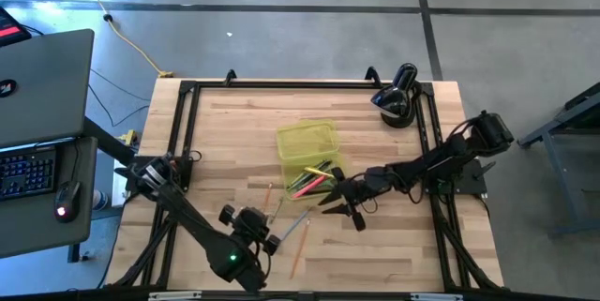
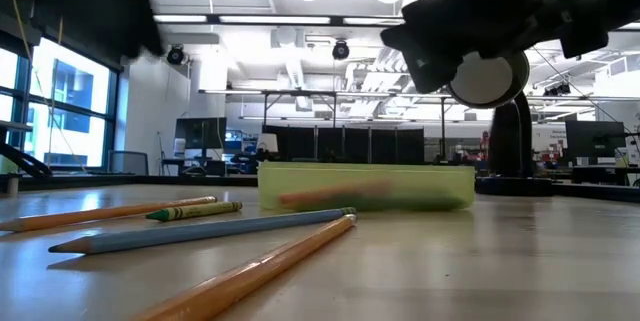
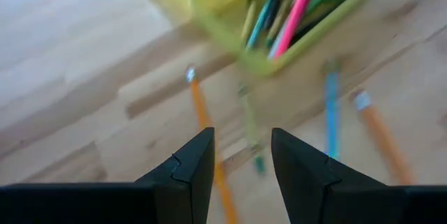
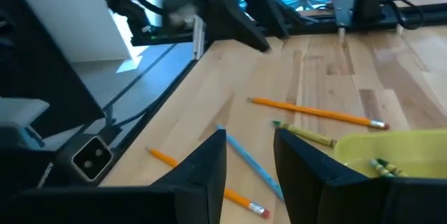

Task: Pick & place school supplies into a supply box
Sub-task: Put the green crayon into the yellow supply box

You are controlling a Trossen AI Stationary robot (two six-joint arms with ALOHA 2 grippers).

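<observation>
The supply box (image 1: 306, 142) is a translucent yellow-green case lying flat mid-table, with pens and pencils (image 3: 290, 15) inside its near end. Loose on the wood nearer the front lie an orange pencil (image 3: 204, 116), a green crayon (image 3: 250, 130), a blue pencil (image 3: 332, 112) and another orange pencil (image 3: 380, 133). My left gripper (image 1: 270, 229) hovers open above these, pointing slantwise down toward the box (image 3: 209, 1). My right gripper (image 1: 330, 203) stands open beside the box's near end, above the blue pencil (image 4: 244, 155), holding nothing.
A black rounded device (image 1: 397, 95) stands at the table's far right. A black frame (image 1: 187, 132) runs around the table's edges. A laptop and a mouse (image 1: 62, 198) sit on a stand off the left side. Bare wood lies left of the box.
</observation>
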